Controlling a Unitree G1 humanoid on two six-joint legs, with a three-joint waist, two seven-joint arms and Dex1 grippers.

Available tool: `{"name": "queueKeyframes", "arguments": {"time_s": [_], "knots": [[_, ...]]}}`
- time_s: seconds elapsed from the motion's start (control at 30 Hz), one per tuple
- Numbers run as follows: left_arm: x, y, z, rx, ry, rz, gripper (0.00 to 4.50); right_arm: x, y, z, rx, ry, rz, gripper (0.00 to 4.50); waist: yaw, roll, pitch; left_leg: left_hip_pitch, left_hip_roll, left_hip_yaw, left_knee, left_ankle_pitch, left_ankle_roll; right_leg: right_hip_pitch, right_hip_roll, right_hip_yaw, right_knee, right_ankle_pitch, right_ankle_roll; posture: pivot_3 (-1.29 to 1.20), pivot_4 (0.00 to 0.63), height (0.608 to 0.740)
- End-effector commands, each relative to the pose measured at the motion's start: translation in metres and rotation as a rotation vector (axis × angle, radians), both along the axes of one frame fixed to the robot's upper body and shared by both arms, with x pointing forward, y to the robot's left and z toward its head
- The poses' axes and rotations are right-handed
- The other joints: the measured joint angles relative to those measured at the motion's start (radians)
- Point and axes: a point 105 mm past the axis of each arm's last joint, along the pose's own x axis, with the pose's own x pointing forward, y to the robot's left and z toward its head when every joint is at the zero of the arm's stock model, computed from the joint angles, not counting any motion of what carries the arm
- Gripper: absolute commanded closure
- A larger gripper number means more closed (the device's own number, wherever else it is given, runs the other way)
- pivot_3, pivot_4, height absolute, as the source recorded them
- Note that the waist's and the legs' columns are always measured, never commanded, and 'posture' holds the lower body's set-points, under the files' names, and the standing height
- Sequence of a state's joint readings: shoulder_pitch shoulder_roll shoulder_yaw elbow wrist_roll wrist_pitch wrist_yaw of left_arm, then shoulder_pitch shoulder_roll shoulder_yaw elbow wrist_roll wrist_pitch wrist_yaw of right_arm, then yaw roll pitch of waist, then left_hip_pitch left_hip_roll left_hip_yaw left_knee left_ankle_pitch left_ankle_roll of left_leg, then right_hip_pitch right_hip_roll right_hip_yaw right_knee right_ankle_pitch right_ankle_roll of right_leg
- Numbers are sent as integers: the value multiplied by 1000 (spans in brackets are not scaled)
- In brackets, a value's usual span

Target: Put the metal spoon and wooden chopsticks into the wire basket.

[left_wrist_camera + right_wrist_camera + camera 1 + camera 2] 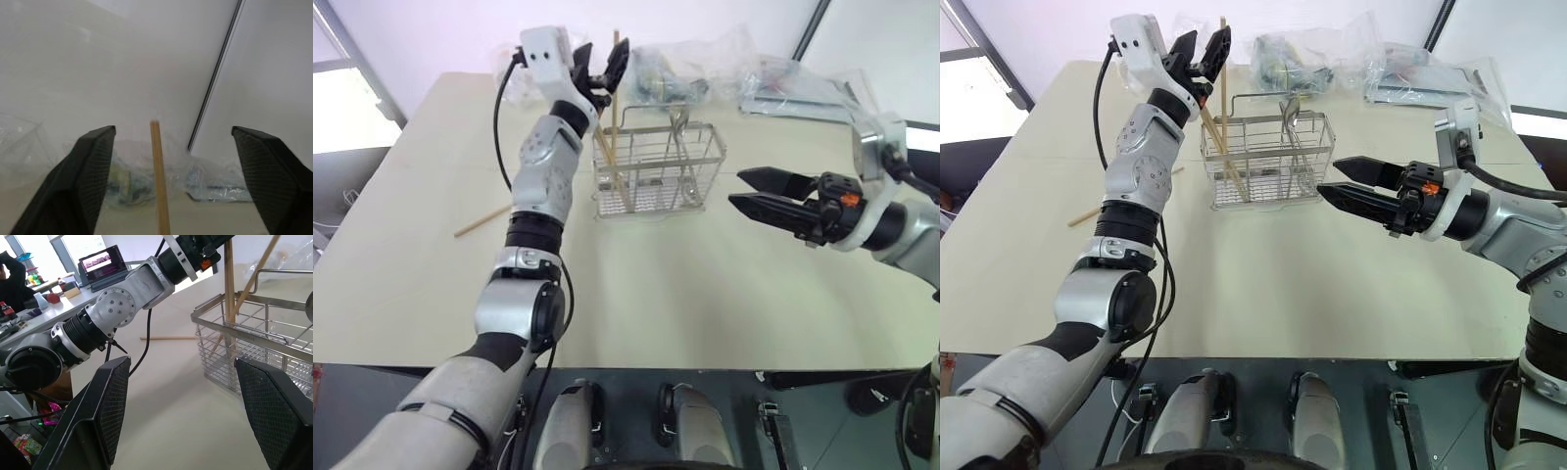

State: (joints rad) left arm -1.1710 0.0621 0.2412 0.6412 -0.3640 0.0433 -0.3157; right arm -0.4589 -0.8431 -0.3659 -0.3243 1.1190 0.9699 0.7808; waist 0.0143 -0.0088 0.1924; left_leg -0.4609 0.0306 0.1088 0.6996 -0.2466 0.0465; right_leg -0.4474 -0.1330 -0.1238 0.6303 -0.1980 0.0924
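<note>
Left end effector (1203, 49) gapes wide around an upright wooden chopstick (618, 88) standing in the wire basket (656, 171); right end effector (754, 192) hangs wide, empty.

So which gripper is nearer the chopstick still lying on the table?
Left. The left gripper is above the wire basket; the chopstick lies left of it. The right gripper is across the basket.

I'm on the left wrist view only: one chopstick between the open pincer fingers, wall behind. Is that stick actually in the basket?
Observer: Yes. That wooden chopstick stands upright in the wire basket, next to a second chopstick that leans.
Operator: Any outside?
Observer: A third chopstick lies on the table, left of the basket.
Operator: And the right pincer?
Observer: The right pincer hovers open and empty to the basket's right.
</note>
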Motion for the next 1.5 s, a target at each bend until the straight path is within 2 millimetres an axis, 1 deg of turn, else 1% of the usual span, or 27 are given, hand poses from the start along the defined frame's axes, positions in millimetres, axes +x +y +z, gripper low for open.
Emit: {"name": "queueKeyframes", "arguments": {"time_s": [0.03, 0.1, 0.17, 0.2, 0.27, 0.3, 0.37, 0.4, 0.47, 0.5, 0.53, 0.57, 0.6, 0.63, 0.77, 0.8, 0.87, 1.0, 1.2, 1.3, 1.37, 1.43, 1.5], "knots": [[-17, 15, 39, -16, -105, 23, 24, 2, -1, 10, 21, -49, 1, 1024, -1, 0, 0, 0, 0, 0, 0, 0, 0, 0, 0, 0, 0, 0, 0, 0, 150, 704], [-28, 26, 58, 1, -145, 36, 24, 4, 0, 9, 23, -49, 3, 1024, -4, 0, 0, 0, 0, 0, 0, 0, 0, 0, 0, 0, 0, 0, 0, 0, 150, 704], [-39, 43, 76, 28, -170, 59, 24, 5, 0, 9, 23, -50, 5, 1024, -4, 0, 0, 0, 0, 0, 0, 0, 0, 0, 1, 0, 1, 0, 0, 0, 150, 704], [-41, 55, 81, 61, -169, 80, 24, 6, 0, 9, 24, -50, 5, 1024, -4, 0, 0, 0, 1, 0, -1, 0, 0, 0, 1, 0, 1, 0, 0, 0, 150, 704], [-44, 71, 85, 112, -157, 111, 24, 7, 0, 9, 26, -51, 7, 1024, -3, 1, 0, 0, 1, 0, -1, 0, 0, 0, 1, 0, 1, 0, 0, 0, 150, 704], [-42, 86, 83, 177, -138, 152, 24, 7, 0, 9, 27, -51, 8, 1024, -3, 1, 0, 0, 0, 0, -1, 0, 0, 0, 1, 0, 1, 0, 0, 0, 150, 704], [-35, 120, 68, 333, -63, 233, 24, 8, -1, 8, 29, -50, 10, 1024, -3, 1, 0, 1, 0, 1, 0, 0, 0, 0, 1, 0, 1, 0, 0, 0, 150, 704], [-28, 136, 52, 429, 10, 258, 24, 9, -1, 8, 28, -49, 13, 1024, -3, 1, 0, 1, 0, 1, 0, 1, -2, 0, 1, 0, 1, 0, 0, 0, 150, 704], [-21, 153, 28, 565, 103, 270, 24, 10, -2, 7, 23, -48, 18, 1024, -1, 2, -1, 1, 0, 2, -1, 2, -4, 0, 1, 0, 1, 0, 0, 0, 150, 704], [-17, 162, 7, 664, 180, 262, 24, 10, -2, 7, 19, -48, 21, 1024, 1, 2, -1, 1, 0, 1, -1, 2, -4, 0, 1, 0, 1, 0, 0, 0, 150, 704], [-14, 168, -14, 749, 256, 235, 24, 11, -2, 7, 16, -47, 23, 1024, 4, 2, -1, 1, 0, 1, -1, 2, -4, 0, 1, 0, 1, 0, 0, 0, 150, 704], [-15, 171, -31, 834, 295, 197, 24, 11, -3, 7, 14, -46, 26, 1024, 7, 2, -1, 1, 0, 1, 0, 2, -4, 0, 1, 0, 0, 0, 0, 0, 150, 704], [-15, 171, -40, 883, 315, 168, 24, 12, -3, 7, 13, -46, 27, 1024, 8, 2, -1, 1, 0, 1, 0, 2, -3, 0, 0, 0, 0, 0, 0, 0, 150, 704], [-14, 174, -60, 934, 387, 127, 24, 12, -4, 7, 8, -47, 30, 1024, 11, 1, -1, 0, 0, 1, 0, 1, -3, 0, 0, 0, -1, 0, 0, 0, 150, 704], [-13, 182, -110, 1099, 538, 44, 24, 14, -4, 11, -2, -52, 36, 1024, 14, 1, 0, -4, 0, 2, 0, 1, -3, -5, 0, 0, 0, 0, 0, 0, 150, 704], [-13, 182, -118, 1126, 555, 21, 24, 14, -5, 11, -4, -53, 37, 1024, 15, 1, 0, -4, 0, 2, 0, 1, -3, -6, 0, 0, 0, 0, 0, 0, 150, 704], [-13, 180, -126, 1147, 569, -7, 24, 13, -5, 12, -6, -53, 38, 1024, 14, 1, 0, -5, 1, 3, 0, 1, -3, -7, 0, 0, 1, 0, 0, 0, 150, 704], [-11, 181, -148, 1164, 646, -13, 24, 8, -6, 10, -17, -46, 31, 1024, 17, 1, 0, -8, 1, 3, 1, 1, -2, -11, 0, 1, 2, 0, 0, 0, 150, 704], [-10, 176, -165, 1187, 688, -30, 24, 3, -9, 9, -27, -41, 19, 1024, 21, 1, -1, -7, 1, 3, 1, 0, -1, -11, 0, 1, 2, 0, 0, 0, 150, 704], [-9, 173, -168, 1169, 695, -31, 871, 1, -10, 9, -32, -42, 14, 1024, 24, 0, -1, -7, 1, 3, 1, 0, 0, -10, -1, 1, 2, 0, 0, 0, 150, 704], [-8, 171, -169, 1164, 694, -38, 1896, 0, -11, 10, -35, -43, 12, 1024, 24, 0, -1, -7, 1, 3, 1, 0, 0, -10, -1, 1, 2, 0, 0, 0, 150, 704], [-7, 171, -167, 1165, 686, -33, 3019, -1, -12, 10, -35, -45, 10, 1024, 23, 0, -1, -7, 1, 3, 1, 0, 0, -10, 0, 1, 3, 0, 0, 0, 150, 704], [-6, 169, -163, 1156, 674, -29, 4058, -1, -12, 11, -35, -48, 10, 1024, 22, 0, -1, -7, 1, 3, 1, 0, 0, -11, 0, 1, 3, 0, -1, 0, 150, 704]]}}
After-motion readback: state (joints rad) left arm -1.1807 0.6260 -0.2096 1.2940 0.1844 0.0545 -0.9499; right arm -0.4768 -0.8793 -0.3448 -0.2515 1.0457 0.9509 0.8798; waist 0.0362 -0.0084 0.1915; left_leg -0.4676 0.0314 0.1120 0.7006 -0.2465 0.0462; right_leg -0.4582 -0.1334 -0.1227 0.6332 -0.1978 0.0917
